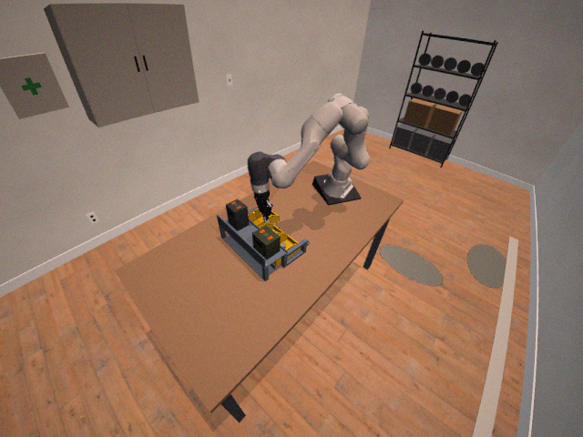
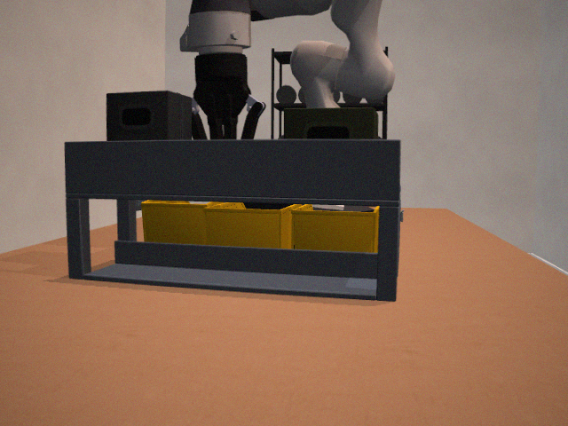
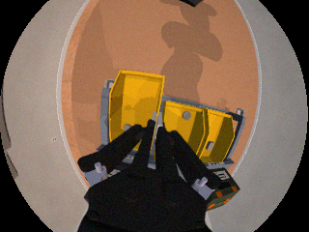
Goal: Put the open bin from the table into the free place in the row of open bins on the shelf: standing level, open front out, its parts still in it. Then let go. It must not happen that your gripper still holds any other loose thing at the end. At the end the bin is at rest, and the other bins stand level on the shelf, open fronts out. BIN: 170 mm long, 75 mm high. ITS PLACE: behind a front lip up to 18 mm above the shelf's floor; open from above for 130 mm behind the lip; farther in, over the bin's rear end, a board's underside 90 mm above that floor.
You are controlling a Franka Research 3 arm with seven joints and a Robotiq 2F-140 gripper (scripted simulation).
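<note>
The task's yellow open bin (image 1: 255, 218) (image 2: 174, 224) (image 3: 137, 88) is at the left end of the row, its front reaching farther out than the others, with a small grey part inside. Its exact height and tilt are hard to tell. My gripper (image 1: 267, 218) (image 3: 155, 117) is shut on its right side wall, fingers pointing down; the thin wall runs between the fingertips. The middle bin (image 2: 245, 227) (image 3: 180, 127) and right bin (image 1: 288, 243) (image 2: 335, 229) (image 3: 220, 127) stand side by side on the grey shelf (image 2: 229, 171) (image 3: 104, 121), open fronts out. The fingers hide part of the bins' rear.
A black crate (image 1: 237, 215) (image 2: 138, 128) and a dark green crate (image 1: 266, 242) (image 2: 330, 121) (image 3: 224, 190) stand on the shelf's upper board, the black one close beside my gripper. The shelf's end posts flank the row.
</note>
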